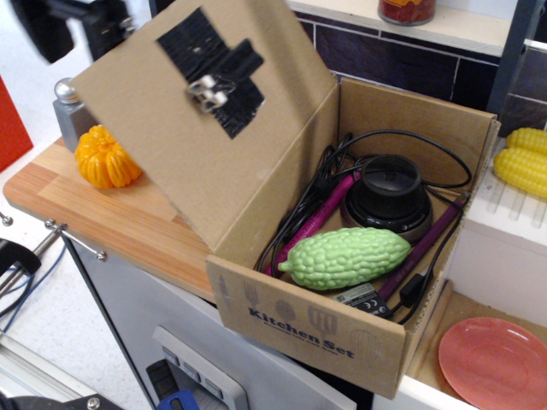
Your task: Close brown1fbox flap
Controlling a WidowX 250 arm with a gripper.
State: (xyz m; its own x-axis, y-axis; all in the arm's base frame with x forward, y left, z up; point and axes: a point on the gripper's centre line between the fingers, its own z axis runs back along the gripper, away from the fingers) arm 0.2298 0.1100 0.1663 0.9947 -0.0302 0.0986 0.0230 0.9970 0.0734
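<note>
The brown1fbox point(312, 329) stands open on the wooden counter with "Kitchen Set" printed on its near long side. Its flap point(162, 145) is lifted on the left side and slopes steeply up and away from the opening. The black tape patch point(224, 60) and the small black handle with a silver tip point(205, 90) face the camera. My gripper point(90, 21) is a blurred black shape at the top left, behind the flap's raised far edge. Its fingers are hidden by blur and the flap.
The box holds a green bumpy gourd point(342, 256), a black round device point(389, 196), purple rods and black cables. An orange pumpkin point(104, 160) and a grey shaker point(68, 115) stand on the counter point(102, 213) left of the box. Corn point(523, 166) and a pink plate point(496, 363) are at right.
</note>
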